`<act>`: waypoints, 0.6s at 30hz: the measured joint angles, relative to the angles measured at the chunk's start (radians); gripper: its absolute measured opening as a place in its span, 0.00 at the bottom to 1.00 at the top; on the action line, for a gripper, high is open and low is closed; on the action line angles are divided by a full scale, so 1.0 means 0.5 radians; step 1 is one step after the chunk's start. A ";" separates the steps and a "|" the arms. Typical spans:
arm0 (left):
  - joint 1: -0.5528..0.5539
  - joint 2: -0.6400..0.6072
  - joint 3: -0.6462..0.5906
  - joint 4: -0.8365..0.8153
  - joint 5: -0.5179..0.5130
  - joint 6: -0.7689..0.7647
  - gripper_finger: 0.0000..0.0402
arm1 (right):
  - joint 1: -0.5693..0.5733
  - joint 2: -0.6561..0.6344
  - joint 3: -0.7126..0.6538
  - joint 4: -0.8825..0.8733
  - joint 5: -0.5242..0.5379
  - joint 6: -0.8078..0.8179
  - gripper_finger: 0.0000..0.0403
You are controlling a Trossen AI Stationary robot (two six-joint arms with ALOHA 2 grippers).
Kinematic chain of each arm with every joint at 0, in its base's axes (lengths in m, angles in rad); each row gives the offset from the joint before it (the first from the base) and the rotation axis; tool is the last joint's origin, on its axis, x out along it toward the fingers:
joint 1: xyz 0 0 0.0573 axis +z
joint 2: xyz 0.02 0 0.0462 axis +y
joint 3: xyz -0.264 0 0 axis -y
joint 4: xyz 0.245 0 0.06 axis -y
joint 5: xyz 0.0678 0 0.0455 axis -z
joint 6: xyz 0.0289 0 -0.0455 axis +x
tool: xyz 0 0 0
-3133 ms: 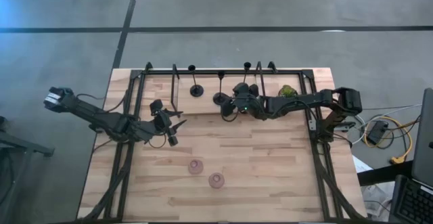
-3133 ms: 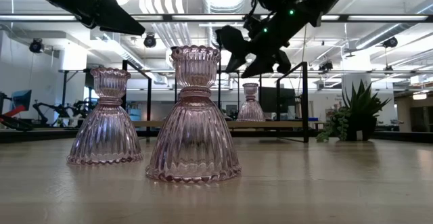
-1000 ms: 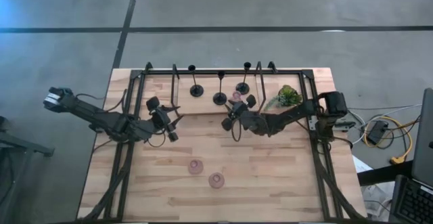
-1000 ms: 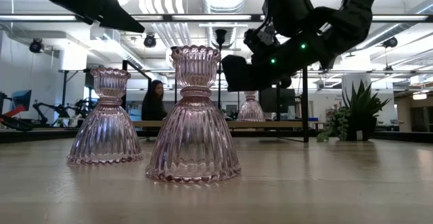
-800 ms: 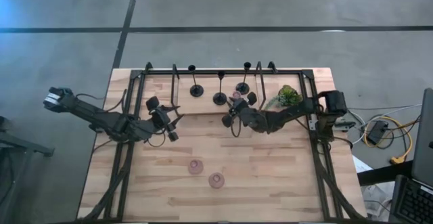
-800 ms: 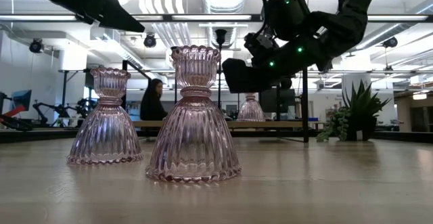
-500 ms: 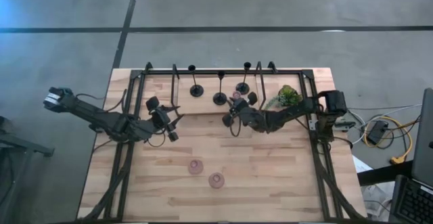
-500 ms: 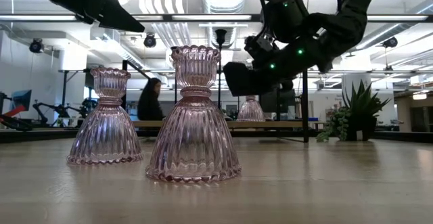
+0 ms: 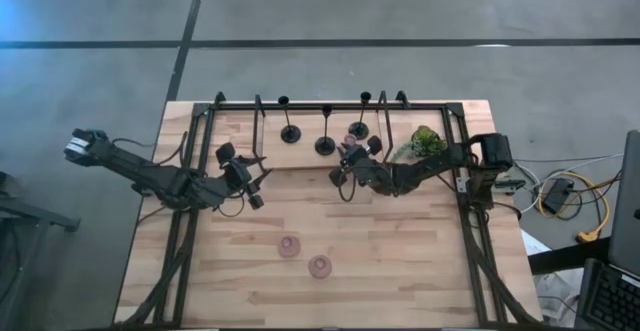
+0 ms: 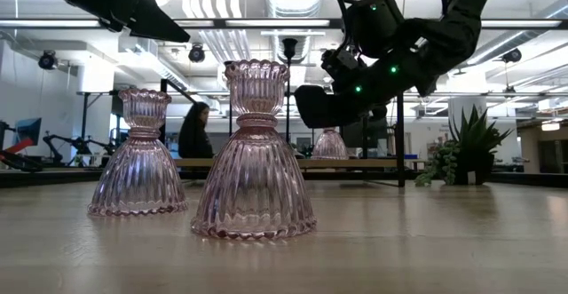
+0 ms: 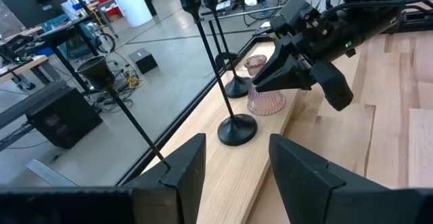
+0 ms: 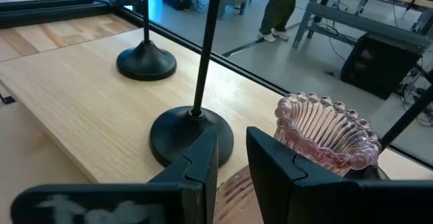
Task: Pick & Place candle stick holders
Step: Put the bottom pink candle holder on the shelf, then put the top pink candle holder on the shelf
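Hovering upper centre, the right gripper (image 9: 340, 174) hangs nearly closed beside one ribbed pink glass holder (image 9: 352, 142); two pink holders (image 9: 289, 246) wait below, left gripper (image 9: 258, 184) parted, idle.

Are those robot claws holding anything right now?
No. The right gripper is nearly closed beside a pink glass holder, not gripping it; the left gripper is open and empty.
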 joint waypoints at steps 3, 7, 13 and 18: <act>0.000 0.000 0.000 0.000 0.000 0.000 0.42 | 0.000 0.000 0.000 0.000 0.000 -0.001 0.18; 0.000 0.000 0.000 0.001 0.000 0.000 0.42 | -0.004 0.000 0.000 0.000 -0.002 -0.001 0.17; 0.000 0.000 0.000 0.001 0.001 -0.005 0.42 | 0.039 -0.008 -0.001 0.035 -0.110 -0.006 0.16; 0.000 -0.001 0.000 -0.001 0.000 0.012 0.42 | 0.166 -0.087 0.001 0.036 -0.134 -0.077 0.17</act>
